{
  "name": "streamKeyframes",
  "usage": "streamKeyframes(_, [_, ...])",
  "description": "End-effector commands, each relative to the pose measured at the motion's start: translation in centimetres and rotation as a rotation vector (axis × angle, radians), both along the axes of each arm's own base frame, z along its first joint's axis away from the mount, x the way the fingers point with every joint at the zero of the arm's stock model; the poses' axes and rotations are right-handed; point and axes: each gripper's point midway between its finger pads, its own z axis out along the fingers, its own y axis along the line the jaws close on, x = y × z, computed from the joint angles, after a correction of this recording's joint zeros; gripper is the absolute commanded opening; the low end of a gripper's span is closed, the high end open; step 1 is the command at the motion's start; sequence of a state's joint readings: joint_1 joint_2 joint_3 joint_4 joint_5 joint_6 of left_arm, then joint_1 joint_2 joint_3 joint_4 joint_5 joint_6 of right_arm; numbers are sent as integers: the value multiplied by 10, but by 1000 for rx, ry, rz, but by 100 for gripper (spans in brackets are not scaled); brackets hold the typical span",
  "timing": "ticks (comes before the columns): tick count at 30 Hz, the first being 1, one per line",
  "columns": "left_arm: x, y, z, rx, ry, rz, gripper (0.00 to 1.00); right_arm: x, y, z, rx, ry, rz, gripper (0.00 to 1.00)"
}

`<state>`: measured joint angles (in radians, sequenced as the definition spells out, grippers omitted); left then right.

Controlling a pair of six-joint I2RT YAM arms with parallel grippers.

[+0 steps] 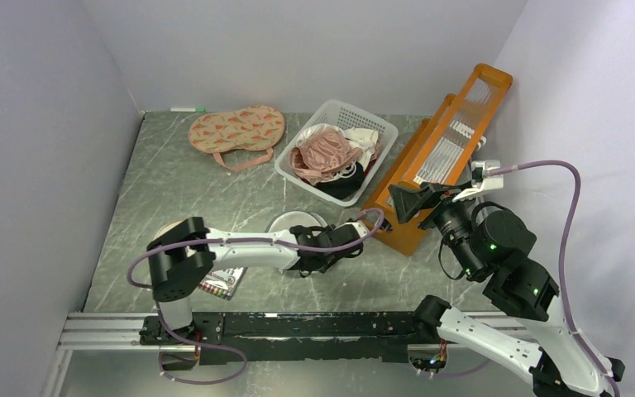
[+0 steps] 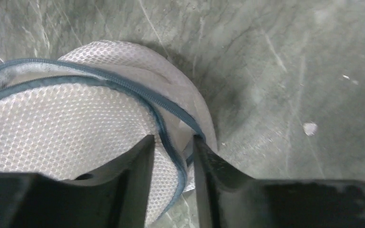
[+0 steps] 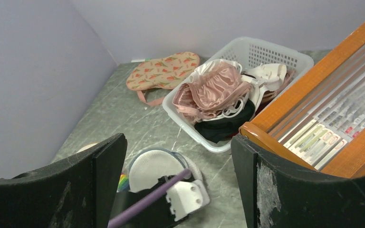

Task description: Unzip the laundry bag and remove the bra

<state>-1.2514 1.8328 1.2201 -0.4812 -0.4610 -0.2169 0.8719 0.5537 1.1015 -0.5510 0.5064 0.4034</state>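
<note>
The laundry bag, a round white mesh pouch with a blue-grey zipper rim, lies on the table in front of the left arm; it also shows in the right wrist view. My left gripper sits low at the bag's right edge. Its jaws stand a little apart with the zipper band running loose between them, not pinched. The rim gapes at the upper left. A dusty-pink bra lies on top of the clothes in the white basket. My right gripper hangs open and empty in the air beside the orange rack.
The white basket holds black and white garments too. An orange wooden rack leans at the right. A pink watermelon-print pouch lies at the back left. A beige hoop and a coloured item sit by the left arm.
</note>
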Motion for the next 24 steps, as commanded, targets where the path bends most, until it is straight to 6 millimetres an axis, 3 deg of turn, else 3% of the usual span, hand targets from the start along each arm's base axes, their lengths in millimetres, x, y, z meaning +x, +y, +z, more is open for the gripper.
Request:
streamKeyframes(1, [-9, -13, 41, -193, 28, -36, 51, -2, -7, 1, -3, -3, -19, 82])
streamKeyframes(4, [-9, -4, 68, -333, 65, -34, 84, 0, -4, 0, -7, -7, -11, 82])
streamKeyframes(5, [-8, 0, 81, -390, 75, -34, 89, 0, -2, -1, -11, -7, -7, 83])
streamKeyframes(9, [1, 21, 138, -622, 63, -18, 95, 6, 5, -7, -36, 2, -1, 84])
streamKeyframes(14, [36, 71, 204, -820, -24, 88, 99, 16, 17, -9, -68, -11, 5, 87])
streamKeyframes(19, [92, 152, 247, -852, -174, 314, 98, 34, 29, -5, -135, -28, -18, 92])
streamKeyframes(21, [112, 187, 265, -874, -220, 394, 98, 47, 31, -3, -162, -29, -65, 99])
streamKeyframes(24, [132, 228, 314, -941, -286, 461, 98, 62, 33, 16, -206, -45, -126, 100])
